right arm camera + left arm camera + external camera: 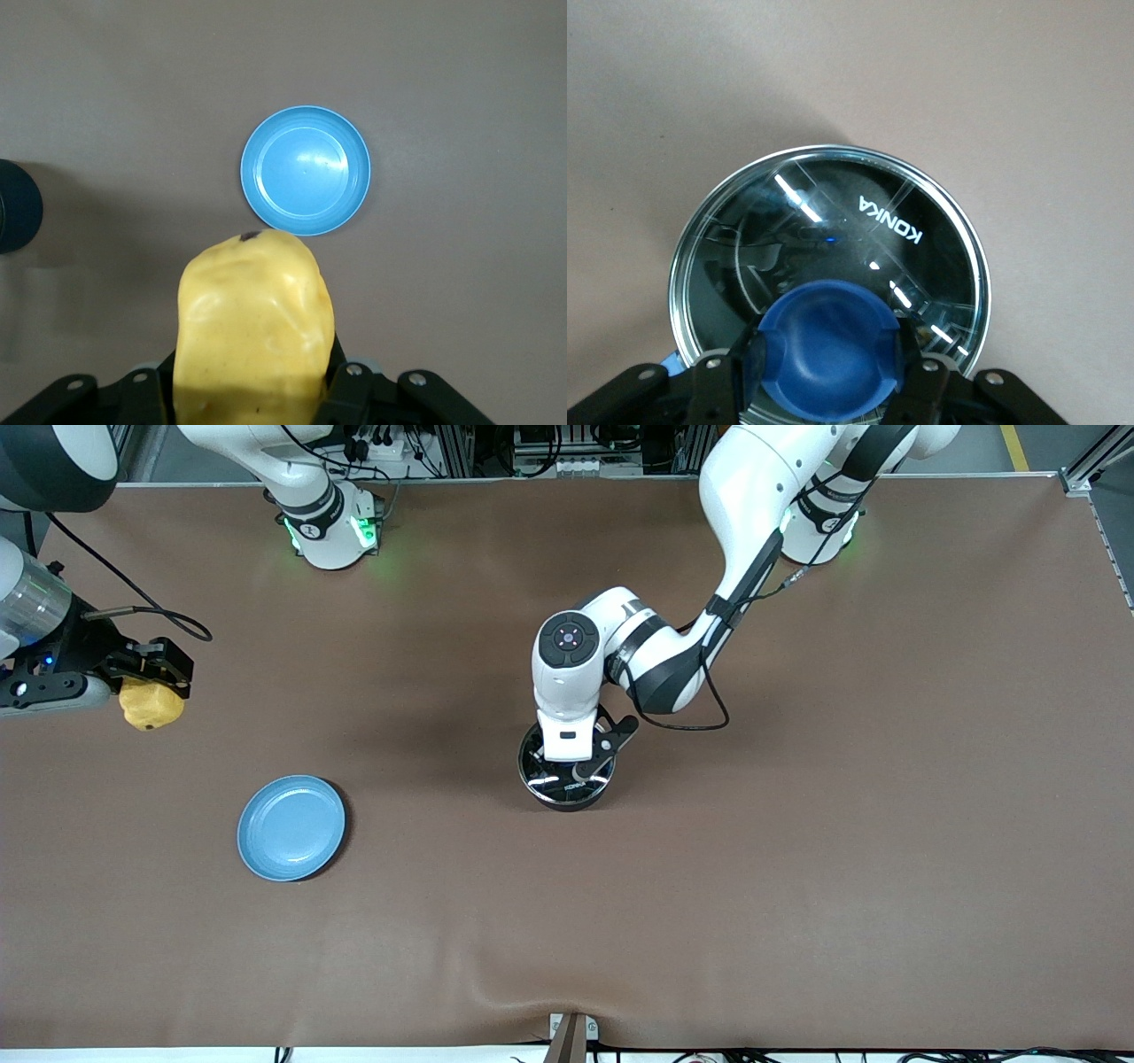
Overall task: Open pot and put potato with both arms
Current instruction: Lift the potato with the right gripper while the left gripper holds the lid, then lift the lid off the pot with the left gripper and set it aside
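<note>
Lid removal stage.
Left gripper (pixel 828 376) grips lid knob (pixel 828 350) on pot (pixel 567 775); right gripper (pixel 146 677) clamps potato (pixel 151 704). Next: lift lid vertically.

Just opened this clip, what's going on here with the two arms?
The left end effector is down on the small black pot at mid-table, its fingers either side of the blue knob of the clear glass lid, which is still on. The right end effector holds the lumpy yellow potato in the air at its end of the table. A flat light-blue plate lies unused.
</note>
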{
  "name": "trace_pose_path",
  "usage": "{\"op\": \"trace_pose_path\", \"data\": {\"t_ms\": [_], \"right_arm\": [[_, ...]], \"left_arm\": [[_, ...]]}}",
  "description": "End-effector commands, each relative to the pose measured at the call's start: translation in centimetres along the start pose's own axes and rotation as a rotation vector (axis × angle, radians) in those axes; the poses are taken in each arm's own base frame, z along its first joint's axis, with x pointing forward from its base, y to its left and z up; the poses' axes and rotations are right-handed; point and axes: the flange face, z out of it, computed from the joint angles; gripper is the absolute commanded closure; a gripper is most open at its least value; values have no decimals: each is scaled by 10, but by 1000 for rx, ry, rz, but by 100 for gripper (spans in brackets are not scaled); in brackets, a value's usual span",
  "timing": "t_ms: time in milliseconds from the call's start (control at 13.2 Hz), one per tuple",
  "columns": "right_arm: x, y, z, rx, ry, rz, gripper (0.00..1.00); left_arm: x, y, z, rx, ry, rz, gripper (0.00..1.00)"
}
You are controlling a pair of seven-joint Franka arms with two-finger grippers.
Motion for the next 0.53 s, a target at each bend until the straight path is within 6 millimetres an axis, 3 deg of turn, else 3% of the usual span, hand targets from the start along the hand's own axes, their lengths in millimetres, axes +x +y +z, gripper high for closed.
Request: {"op": "trace_pose_path", "data": {"t_ms": [0,76,304,455], "right_arm": [[1,0,-4,1,-5,11,82],[1,1,-4,1,-5,12,82],[1,1,-4,0,-4,12,82],[1,0,-4,1,-4,12,82]], "left_arm": [[8,5,-49,-55,33,9,100],[14,3,-60,-46,34,2,100],[20,-7,-121,-43,41,5,100],[48,-19,-153,-14,51,44,100]]}}
